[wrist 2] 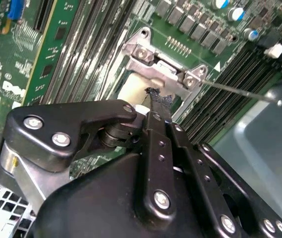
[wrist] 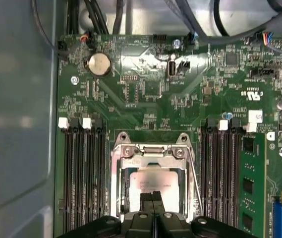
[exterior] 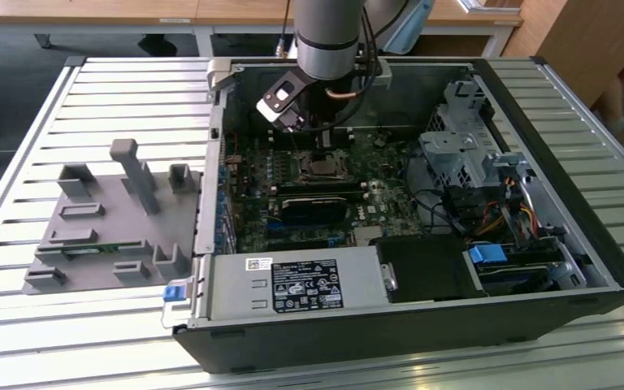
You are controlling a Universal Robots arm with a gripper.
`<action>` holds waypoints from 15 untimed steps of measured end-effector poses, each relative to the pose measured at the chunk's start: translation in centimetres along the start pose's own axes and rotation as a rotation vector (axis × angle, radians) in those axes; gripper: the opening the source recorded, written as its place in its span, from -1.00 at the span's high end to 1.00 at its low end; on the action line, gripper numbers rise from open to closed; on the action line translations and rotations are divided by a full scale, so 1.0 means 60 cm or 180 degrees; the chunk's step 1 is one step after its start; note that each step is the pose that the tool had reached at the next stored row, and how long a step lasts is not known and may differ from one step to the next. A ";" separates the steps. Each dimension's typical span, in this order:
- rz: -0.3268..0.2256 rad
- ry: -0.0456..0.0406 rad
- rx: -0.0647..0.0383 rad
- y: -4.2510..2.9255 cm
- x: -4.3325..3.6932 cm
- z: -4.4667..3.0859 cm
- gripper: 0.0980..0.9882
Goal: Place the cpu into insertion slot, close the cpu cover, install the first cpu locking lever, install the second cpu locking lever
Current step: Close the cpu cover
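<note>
I have the arm [exterior: 331, 36] reaching down into the open computer case [exterior: 572, 268], which lies on the slatted table [exterior: 30, 341]. In the exterior view the insertion slot [exterior: 321, 166] sits on the green motherboard [exterior: 383, 175] at about 12 o'clock from a black rectangular block [exterior: 314, 207]. A labelled silver box [exterior: 296, 284] lies further out at 6 o'clock. A grey moulded fixture [exterior: 106, 219] rests on the table at 9 o'clock from the case.

In the first wrist view the cpu [wrist: 153, 179] lies flat in the slot, its dull grey face showing through the square window of the cpu cover [wrist: 153, 154]. The cover looks to be down over it. The claw [wrist: 155, 196] is clenched, its two fingers pressed together with nothing visible between them. Its tips sit right over the edge of the cpu. In the second wrist view the tips appear to touch the cover or the chip, and I cannot tell which.

A thin locking lever [wrist 2: 240, 91] runs out from the slot's corner across the long black memory slots [wrist 2: 93, 54]. I cannot tell whether it is latched. A coin battery [wrist: 99, 63] sits well apart from the slot on the board.
</note>
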State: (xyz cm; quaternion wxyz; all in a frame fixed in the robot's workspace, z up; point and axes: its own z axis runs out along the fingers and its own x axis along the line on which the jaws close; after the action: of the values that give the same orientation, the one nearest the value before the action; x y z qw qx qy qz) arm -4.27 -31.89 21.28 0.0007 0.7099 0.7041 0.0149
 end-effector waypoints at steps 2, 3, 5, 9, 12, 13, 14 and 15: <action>0.0000 0.0000 0.0000 -0.005 0.000 0.003 0.96; 0.0000 0.0000 0.0000 -0.007 0.000 0.004 0.96; 0.0000 0.0000 0.0000 -0.011 0.000 0.006 0.96; 0.0000 0.0000 -0.0001 -0.015 0.000 0.009 0.96; 0.0000 0.0000 -0.0001 -0.017 0.000 0.013 0.96; 0.0000 0.0000 -0.0001 -0.017 0.000 0.014 0.96; 0.0000 0.0000 -0.0001 -0.017 0.000 0.014 0.96; -0.0001 0.0000 -0.0001 -0.017 -0.001 0.015 0.96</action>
State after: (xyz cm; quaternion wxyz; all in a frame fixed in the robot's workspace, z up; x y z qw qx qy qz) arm -5.30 -31.89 20.35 0.0008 0.7099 0.7042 0.0149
